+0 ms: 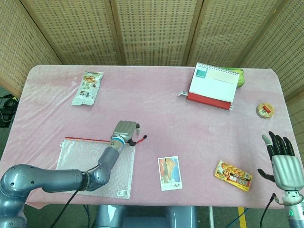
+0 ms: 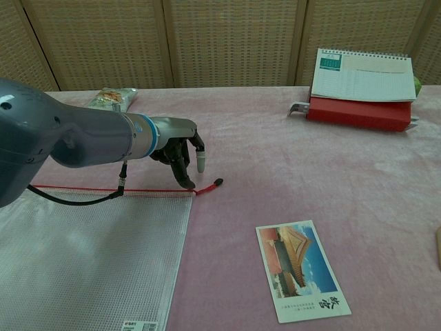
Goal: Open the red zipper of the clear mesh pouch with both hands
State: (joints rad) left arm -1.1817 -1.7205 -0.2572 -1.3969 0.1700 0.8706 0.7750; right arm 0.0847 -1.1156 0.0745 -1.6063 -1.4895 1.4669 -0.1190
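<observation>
Pink tablecloth (image 1: 156, 111); wicker screens (image 1: 152, 28) behind

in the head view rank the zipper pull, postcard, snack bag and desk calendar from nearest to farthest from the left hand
1. Zipper pull, just right of the left hand.
2. Postcard, front right of it.
3. Snack bag, back left.
4. Desk calendar, far back right.

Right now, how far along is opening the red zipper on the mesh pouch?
Nothing is done: the red zipper of the clear mesh pouch looks fully closed. In hand: the left hand reaches down at the zipper's pull end. Left: the right hand, open at the table edge, must join, then unzip.
</observation>
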